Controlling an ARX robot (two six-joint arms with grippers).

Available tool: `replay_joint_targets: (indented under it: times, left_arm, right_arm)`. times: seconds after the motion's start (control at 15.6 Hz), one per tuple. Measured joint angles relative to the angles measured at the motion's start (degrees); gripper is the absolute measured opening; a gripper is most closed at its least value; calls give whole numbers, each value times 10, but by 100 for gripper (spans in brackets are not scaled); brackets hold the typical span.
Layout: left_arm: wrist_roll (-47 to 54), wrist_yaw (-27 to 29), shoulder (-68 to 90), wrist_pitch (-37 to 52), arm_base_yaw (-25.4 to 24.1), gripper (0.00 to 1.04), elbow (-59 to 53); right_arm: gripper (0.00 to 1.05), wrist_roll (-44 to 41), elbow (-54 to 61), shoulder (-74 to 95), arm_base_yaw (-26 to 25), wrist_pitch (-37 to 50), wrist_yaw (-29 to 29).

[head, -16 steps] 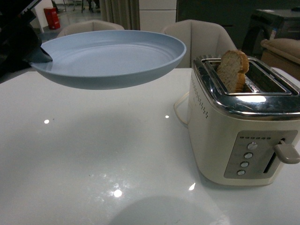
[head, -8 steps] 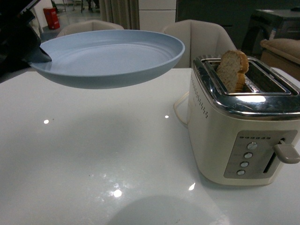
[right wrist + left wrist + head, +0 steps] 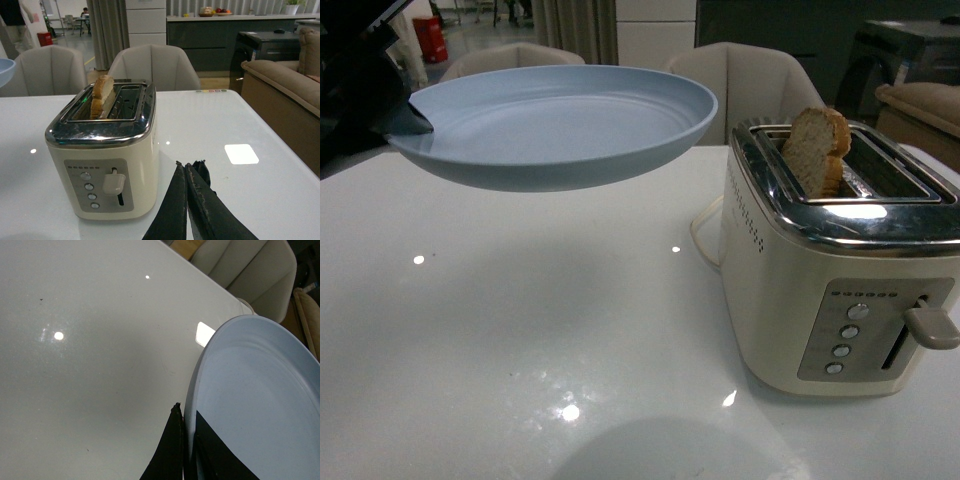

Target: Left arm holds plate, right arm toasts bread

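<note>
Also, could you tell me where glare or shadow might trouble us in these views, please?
Front view: lamp reflections dot the glossy table, the toaster glares along its chrome top, and the plate casts a soft shadow beneath. Left wrist view: more bright spots on the table. Right wrist view: a square reflection beside the dark right fingers.

We see what looks like a home's open dining and kitchen area: glossy white table point(image 3: 520, 330), cream padded chairs point(image 3: 155, 65), tan sofa point(image 3: 285, 100), dark counter point(image 3: 215, 37), toaster point(image 3: 790, 300).

Glossy white table point(image 3: 520, 330), beige chairs point(image 3: 155, 65) behind, brown sofa point(image 3: 285, 95) at right, grey curtain point(image 3: 107, 30)
</note>
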State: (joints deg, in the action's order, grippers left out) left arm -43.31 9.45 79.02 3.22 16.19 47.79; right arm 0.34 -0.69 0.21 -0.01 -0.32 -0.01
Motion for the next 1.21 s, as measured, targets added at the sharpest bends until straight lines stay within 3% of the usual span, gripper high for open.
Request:
replay_joint_targets:
  times: [0.32,0.83,1.02,1.21]
  left_arm:
    - [0,0,0,0,0,3,0]
    - [0,0,0,0,0,3,0]
    - [96,80,-7,127,21,3,-27]
    - [169,70,-38,131,32,3,-26]
  right_arm:
    - [2,0,0,0,0,1,0]
    - [99,0,0,0,0,1,0]
    - [98,0,0,0,0,1,0]
    - [98,0,0,0,0,1,0]
